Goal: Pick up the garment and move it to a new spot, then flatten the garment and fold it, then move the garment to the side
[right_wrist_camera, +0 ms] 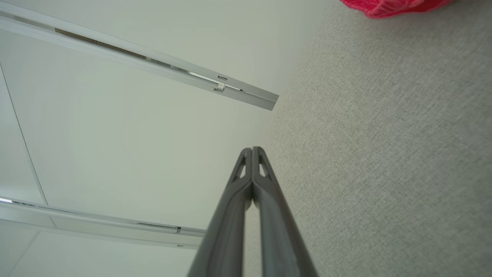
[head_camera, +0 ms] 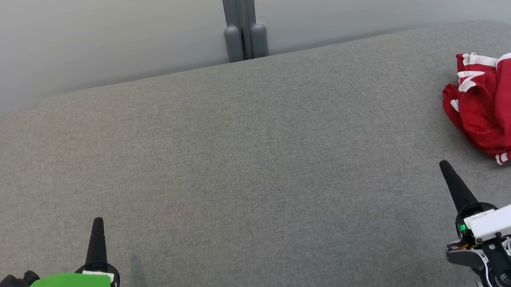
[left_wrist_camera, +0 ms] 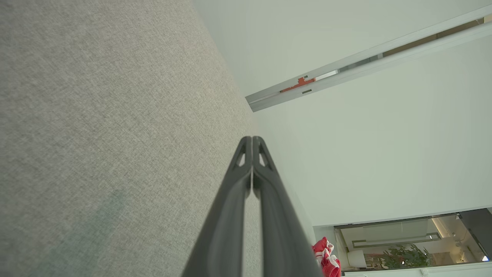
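Observation:
A crumpled red garment (head_camera: 502,103) with white stripes lies at the right edge of the grey fabric table (head_camera: 248,163), partly cut off by the head view's border. Its red folds also show in the left wrist view (left_wrist_camera: 326,257) and the right wrist view (right_wrist_camera: 388,5). My right gripper (head_camera: 444,165) stands shut near the table's front right, a short way in front of the garment and apart from it. My left gripper (head_camera: 98,220) is shut at the front left, far from the garment. Nothing is between either pair of fingers (left_wrist_camera: 251,140) (right_wrist_camera: 252,150).
A pale wall with a grey vertical post (head_camera: 239,18) runs behind the table's far edge. The table's corners are rounded. A wide stretch of bare grey fabric lies between the two grippers.

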{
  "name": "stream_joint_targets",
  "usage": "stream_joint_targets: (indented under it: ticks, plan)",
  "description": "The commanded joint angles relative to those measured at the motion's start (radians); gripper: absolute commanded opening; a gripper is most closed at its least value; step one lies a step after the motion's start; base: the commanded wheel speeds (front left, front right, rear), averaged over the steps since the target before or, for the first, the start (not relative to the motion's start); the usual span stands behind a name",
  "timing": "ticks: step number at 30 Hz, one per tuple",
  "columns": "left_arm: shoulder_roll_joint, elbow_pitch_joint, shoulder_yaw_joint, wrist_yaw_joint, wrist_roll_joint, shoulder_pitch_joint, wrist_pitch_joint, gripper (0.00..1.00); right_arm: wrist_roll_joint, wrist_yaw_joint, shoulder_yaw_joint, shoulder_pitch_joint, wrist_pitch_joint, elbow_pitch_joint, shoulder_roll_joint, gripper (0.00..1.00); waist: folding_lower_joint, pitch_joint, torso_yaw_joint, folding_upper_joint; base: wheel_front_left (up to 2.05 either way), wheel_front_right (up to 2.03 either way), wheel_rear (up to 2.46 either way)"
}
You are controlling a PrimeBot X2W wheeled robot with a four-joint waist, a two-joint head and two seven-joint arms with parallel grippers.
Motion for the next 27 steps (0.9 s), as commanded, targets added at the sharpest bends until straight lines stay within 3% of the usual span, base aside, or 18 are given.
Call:
stream_joint_targets:
  ticks: [1,27]
  plan:
    - [-0.001,-0.003,0.012,-0.012,-0.024,-0.024,0.007,0.0,0.026,0.001,-0.006,-0.024,0.005,0.001,0.001,0.0,0.0,-0.001,0.0,-0.0001,0.0,0.0,0.0]
    - [-0.033,0.017,0.075,-0.065,-0.213,-0.041,0.063,0.0,0.235,0.001,-0.029,-0.06,0.038,0.062,0.012,0.0,0.0,-0.016,0.002,-0.0001,0.0,0.0,0.0]
